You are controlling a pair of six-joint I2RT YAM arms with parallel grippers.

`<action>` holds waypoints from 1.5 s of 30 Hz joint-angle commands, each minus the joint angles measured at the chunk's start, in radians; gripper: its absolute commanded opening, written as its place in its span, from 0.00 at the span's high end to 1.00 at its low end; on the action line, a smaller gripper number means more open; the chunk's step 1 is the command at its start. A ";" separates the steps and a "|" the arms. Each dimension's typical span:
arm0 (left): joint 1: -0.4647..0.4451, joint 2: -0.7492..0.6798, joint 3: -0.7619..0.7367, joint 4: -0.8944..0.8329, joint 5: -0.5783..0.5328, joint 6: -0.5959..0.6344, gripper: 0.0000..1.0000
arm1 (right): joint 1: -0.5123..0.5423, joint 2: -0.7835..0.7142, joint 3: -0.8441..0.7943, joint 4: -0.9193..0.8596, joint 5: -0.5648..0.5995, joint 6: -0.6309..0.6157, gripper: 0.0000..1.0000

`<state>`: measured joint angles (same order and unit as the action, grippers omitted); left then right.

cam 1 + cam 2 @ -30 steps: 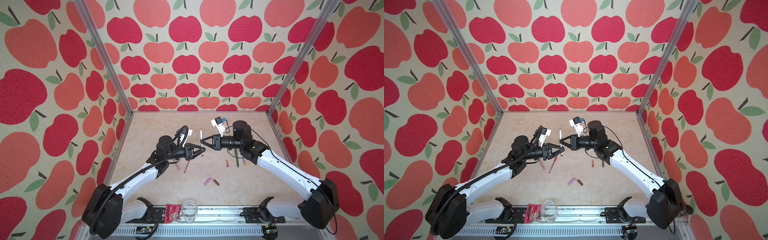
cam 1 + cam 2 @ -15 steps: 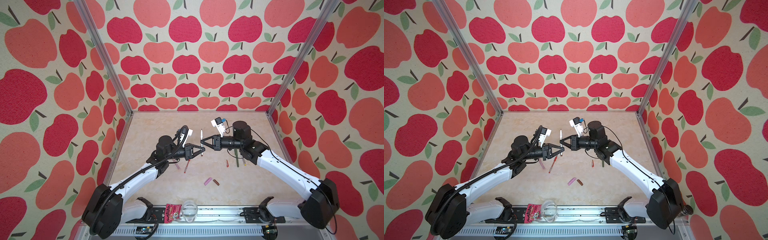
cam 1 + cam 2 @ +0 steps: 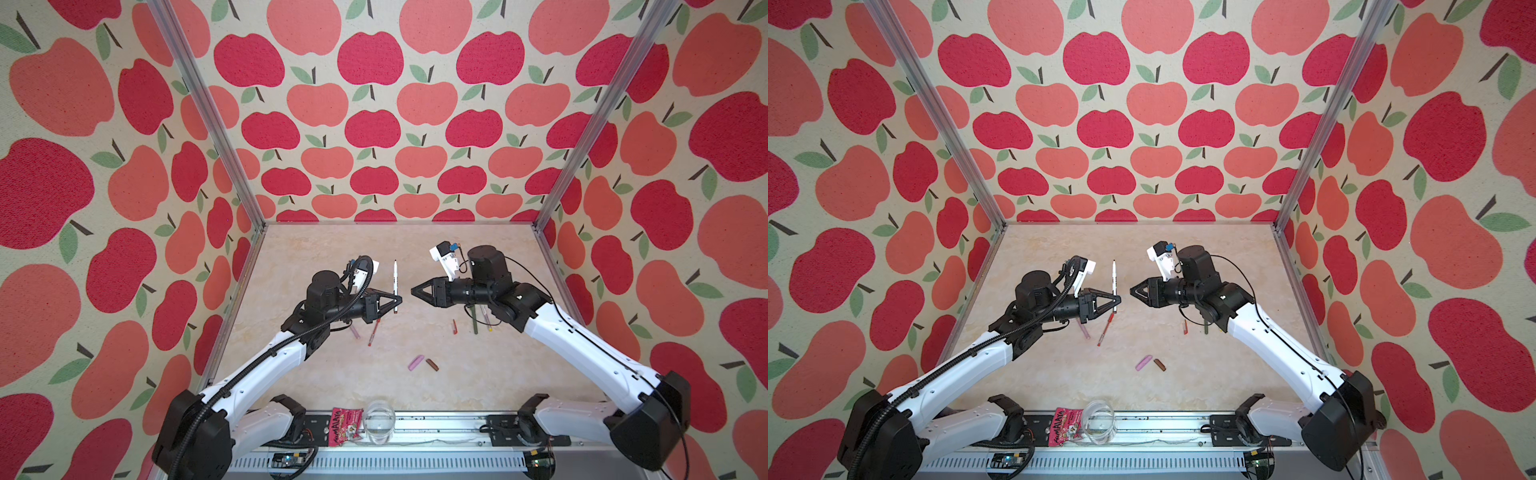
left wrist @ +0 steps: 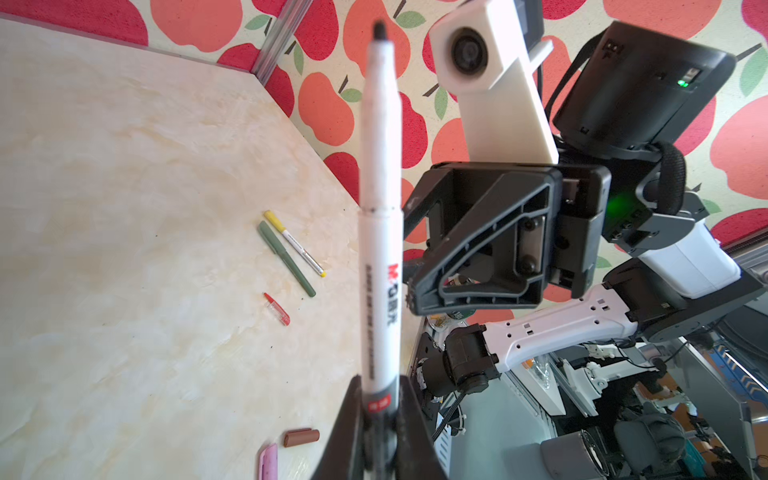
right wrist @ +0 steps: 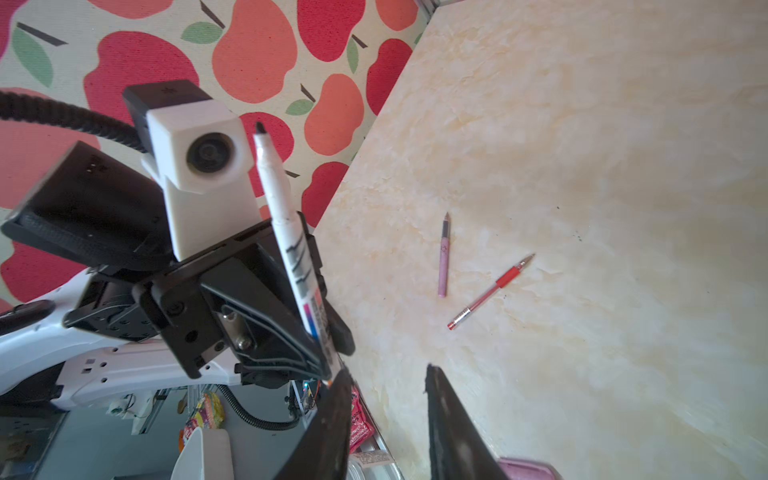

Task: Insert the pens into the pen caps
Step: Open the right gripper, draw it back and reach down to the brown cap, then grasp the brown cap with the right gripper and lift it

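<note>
A white-barrelled pen (image 3: 395, 282) (image 3: 1114, 282) stands upright above the table, dark tip up, with my left gripper (image 3: 397, 300) (image 4: 376, 415) shut on its lower end. My right gripper (image 3: 415, 291) (image 5: 386, 372) faces it from a short gap to the right, open and empty. Below the left arm lie the lilac-pink pen (image 3: 354, 331) (image 5: 444, 262) and the red pen (image 3: 374, 332) (image 5: 490, 291). Under the right arm lie a thin red cap (image 3: 454, 327) (image 4: 277, 309), a dark green pen (image 3: 475, 322) (image 4: 286, 259) and a yellow-capped white pen (image 3: 485, 320) (image 4: 295, 243). A pink cap (image 3: 415, 362) and a brown cap (image 3: 432, 365) lie nearer the front.
A clear glass (image 3: 379, 419) and a red snack packet (image 3: 345, 424) sit on the front rail. Apple-patterned walls with metal corner posts (image 3: 540, 224) close in the beige table (image 3: 332, 249) on three sides.
My left gripper has shut on the white pen. The right gripper, which held the pen, has opened and drawn back to the right.
</note>
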<state>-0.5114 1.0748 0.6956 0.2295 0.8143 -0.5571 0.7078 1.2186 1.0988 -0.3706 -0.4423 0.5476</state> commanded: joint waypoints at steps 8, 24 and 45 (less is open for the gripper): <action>0.027 -0.125 -0.003 -0.286 -0.017 0.114 1.00 | 0.169 0.061 -0.111 -0.453 0.378 -0.086 0.67; 0.027 -0.153 -0.039 -0.280 -0.023 0.098 1.00 | 0.322 0.444 -0.077 -0.440 0.526 -0.146 0.64; 0.027 -0.114 -0.036 -0.230 -0.009 0.092 1.00 | 0.332 0.533 -0.053 -0.416 0.515 -0.146 0.90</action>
<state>-0.4900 0.9565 0.6666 -0.0372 0.7967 -0.4721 1.0340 1.7378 1.0492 -0.7860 0.0711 0.3935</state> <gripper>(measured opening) 0.125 0.146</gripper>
